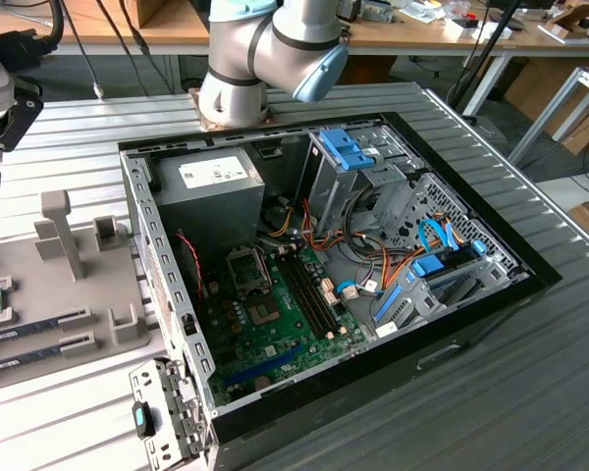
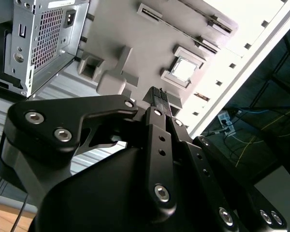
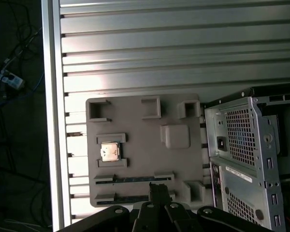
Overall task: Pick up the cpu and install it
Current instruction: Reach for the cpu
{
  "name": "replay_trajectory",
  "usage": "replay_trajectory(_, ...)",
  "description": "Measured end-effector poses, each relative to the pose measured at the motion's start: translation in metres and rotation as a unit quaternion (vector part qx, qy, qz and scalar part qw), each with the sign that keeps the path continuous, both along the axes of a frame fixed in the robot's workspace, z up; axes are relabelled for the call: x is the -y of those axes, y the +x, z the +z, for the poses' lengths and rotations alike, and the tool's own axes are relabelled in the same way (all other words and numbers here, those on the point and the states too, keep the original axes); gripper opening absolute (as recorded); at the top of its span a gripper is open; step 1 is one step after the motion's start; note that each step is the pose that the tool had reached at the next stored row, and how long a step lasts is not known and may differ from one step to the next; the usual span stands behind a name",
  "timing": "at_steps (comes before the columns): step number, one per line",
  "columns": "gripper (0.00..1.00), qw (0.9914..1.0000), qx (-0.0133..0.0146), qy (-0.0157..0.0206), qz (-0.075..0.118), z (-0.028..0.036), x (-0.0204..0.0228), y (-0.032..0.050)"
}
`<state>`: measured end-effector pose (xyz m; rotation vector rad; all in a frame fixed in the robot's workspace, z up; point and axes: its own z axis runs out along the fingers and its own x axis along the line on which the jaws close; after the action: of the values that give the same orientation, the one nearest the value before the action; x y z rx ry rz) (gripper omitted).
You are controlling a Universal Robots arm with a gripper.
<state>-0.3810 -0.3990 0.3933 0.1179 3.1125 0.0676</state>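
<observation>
I see the claw (image 3: pixel 158 189) clenched on nothing, hanging over the tray (image 3: pixel 145 159) near its slotted edge. The cpu (image 3: pixel 110 152) lies flat, silver top up, in the tray's framed pocket, which I judge holds it square for picking.

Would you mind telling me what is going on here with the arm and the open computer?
The robot arm is set to move a cpu into the open computer case. The cpu sits in its holder on the grey tray beside the case. The end effector hovers over the tray, shut and holding nothing, apart from the cpu. The cpu has not yet been picked up.
</observation>
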Motion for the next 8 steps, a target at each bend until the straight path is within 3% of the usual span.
replay_trajectory(8, 0.11, 1.0, 0.0, 0.0, 0.0, 0.0, 0.0, -0.0057)
